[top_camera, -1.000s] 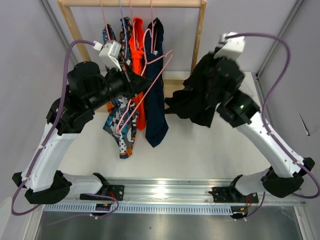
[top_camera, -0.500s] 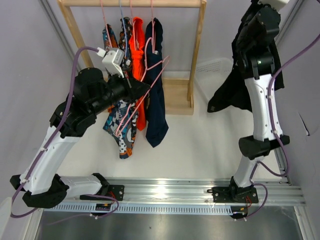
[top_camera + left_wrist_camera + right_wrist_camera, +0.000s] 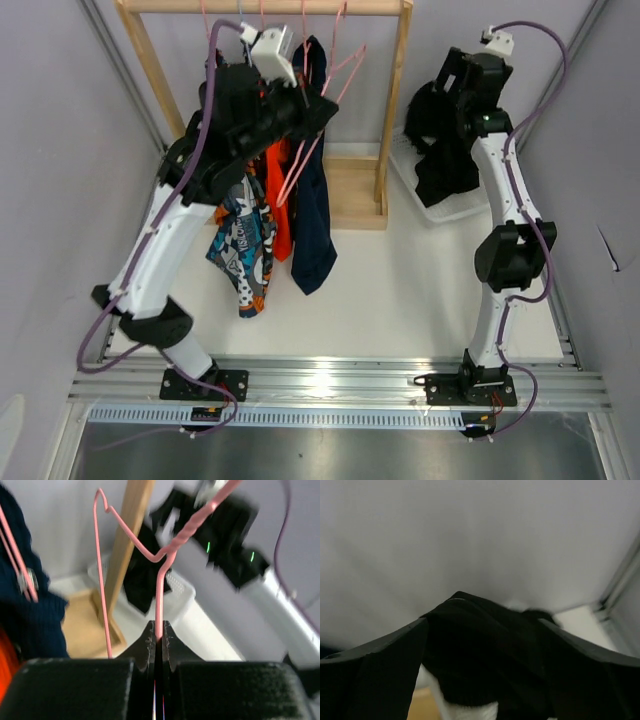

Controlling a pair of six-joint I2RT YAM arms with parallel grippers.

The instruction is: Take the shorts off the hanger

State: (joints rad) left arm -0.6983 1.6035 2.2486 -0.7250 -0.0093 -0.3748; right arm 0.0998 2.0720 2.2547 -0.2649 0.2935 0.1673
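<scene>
Step in hand, as I judge it: release of the black soft-fabric shorts [image 3: 440, 150] into the white mesh basket [image 3: 450, 210] just right of the wooden clothes rack [image 3: 397, 100]. The right arm's fingers [image 3: 370, 665] stand spread wide, released, with the black fabric bunched between them; cannot tell whether the cloth has slipped free or is caught on a finger. The shorts hang over the basket, their lower part at or inside its rim. The left arm's fingers [image 3: 148, 640] are clenched on the bare pink wire hanger [image 3: 158, 600], held high in front of the rack's top rail. The navy shorts [image 3: 312, 220], the bright orange shorts [image 3: 283, 220] and the printed pairs [image 3: 240, 250] hang on the rack. To do this well: hold the right arm over the basket until the fabric drops clear, then lift straight away without dragging cloth onto the white desk [image 3: 400, 290]. Keep the pink hanger clear of the neighbouring hooks; tangling is the risk.
</scene>
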